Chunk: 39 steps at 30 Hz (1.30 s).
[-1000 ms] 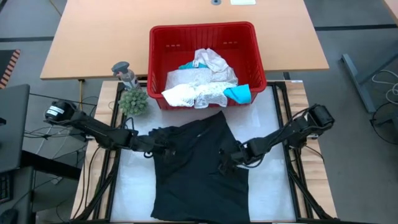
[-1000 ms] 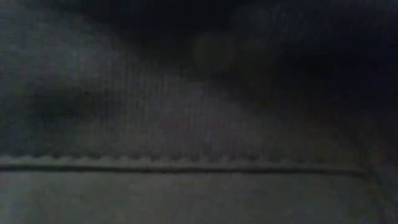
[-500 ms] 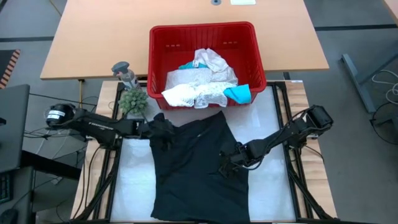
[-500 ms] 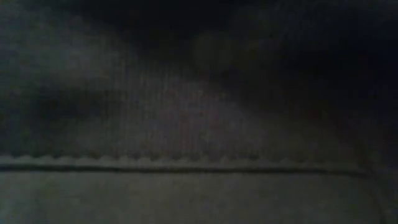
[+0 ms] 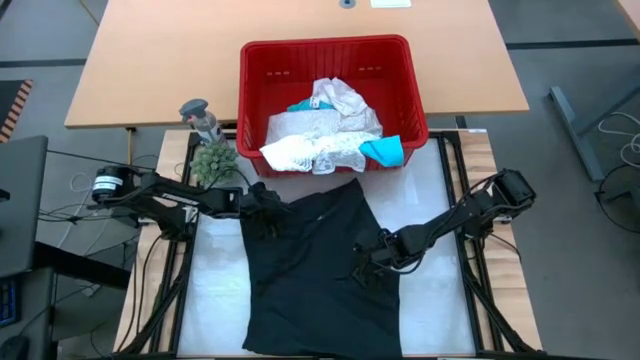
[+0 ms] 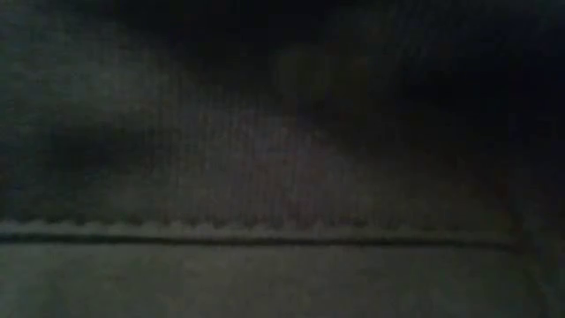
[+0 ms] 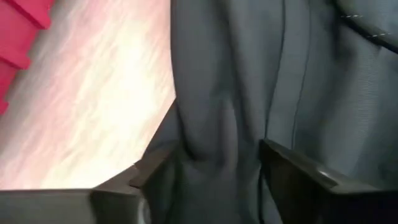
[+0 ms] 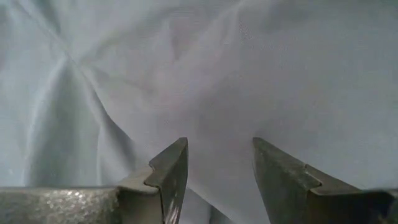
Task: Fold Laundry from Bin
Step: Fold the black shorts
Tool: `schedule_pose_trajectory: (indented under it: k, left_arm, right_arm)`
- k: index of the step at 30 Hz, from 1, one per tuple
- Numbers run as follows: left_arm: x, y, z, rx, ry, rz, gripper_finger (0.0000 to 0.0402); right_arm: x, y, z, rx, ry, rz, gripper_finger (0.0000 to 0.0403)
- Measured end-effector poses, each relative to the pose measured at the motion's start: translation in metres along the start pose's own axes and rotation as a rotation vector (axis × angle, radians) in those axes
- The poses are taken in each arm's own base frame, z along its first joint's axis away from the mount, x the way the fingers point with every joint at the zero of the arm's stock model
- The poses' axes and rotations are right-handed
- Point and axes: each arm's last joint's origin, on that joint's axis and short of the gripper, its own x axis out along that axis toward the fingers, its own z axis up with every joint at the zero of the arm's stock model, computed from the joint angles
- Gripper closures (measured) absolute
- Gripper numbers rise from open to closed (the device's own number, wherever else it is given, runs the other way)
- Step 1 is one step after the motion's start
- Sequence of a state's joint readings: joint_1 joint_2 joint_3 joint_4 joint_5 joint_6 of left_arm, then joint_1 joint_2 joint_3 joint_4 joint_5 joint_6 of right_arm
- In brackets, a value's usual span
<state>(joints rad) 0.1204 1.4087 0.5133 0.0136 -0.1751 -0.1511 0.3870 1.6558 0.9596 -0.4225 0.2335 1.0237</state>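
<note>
The soft black cloth garment (image 5: 318, 270) is spread flat on the bench, in front of the red slotted plastic bin (image 5: 330, 60). A bunched fold at its far-left corner sits between the left claw (image 7: 208, 158) fingers; the right claw (image 8: 219, 163) is held apart, empty. A firm pinch looks needed before folding.

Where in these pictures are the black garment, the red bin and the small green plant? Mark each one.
black garment (image 5: 318, 270), high view, middle of its spread cloth.
red bin (image 5: 325, 44), high view, far rim.
small green plant (image 5: 214, 162), high view, its leafy top.
</note>
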Motion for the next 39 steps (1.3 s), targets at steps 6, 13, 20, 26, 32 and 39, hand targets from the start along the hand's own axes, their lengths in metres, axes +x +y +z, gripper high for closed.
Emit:
schedule_pose_trajectory:
  k: [6, 13, 20, 26, 32, 39]
  left_arm:
    - [-0.001, 0.001, -0.001, -0.028, 0.008, 0.018, 0.0298]
    - [-0.009, 0.000, 0.013, -0.034, 0.034, 0.030, 0.0394]
    - [-0.038, 0.004, 0.038, 0.002, 0.018, 0.111, 0.0400]
    - [-0.060, 0.010, 0.033, -0.046, 0.051, 0.187, 0.0401]
    - [-0.064, 0.014, 0.019, -0.085, 0.147, 0.248, 0.0401]
    - [-0.070, 0.016, 0.015, -0.190, 0.175, 0.263, 0.0401]
  right_arm:
    - [0.000, -0.002, -0.001, -0.005, 0.010, -0.016, 0.0202]
    - [0.000, -0.005, -0.003, 0.016, 0.029, -0.048, 0.0202]
    - [-0.001, -0.008, -0.008, 0.055, 0.056, -0.093, 0.0202]
    - [-0.002, -0.008, -0.011, 0.057, 0.063, -0.100, 0.0202]
    - [-0.002, -0.007, -0.011, 0.057, 0.063, -0.100, 0.0202]
    - [-0.002, -0.007, -0.011, 0.067, 0.066, -0.100, 0.0202]
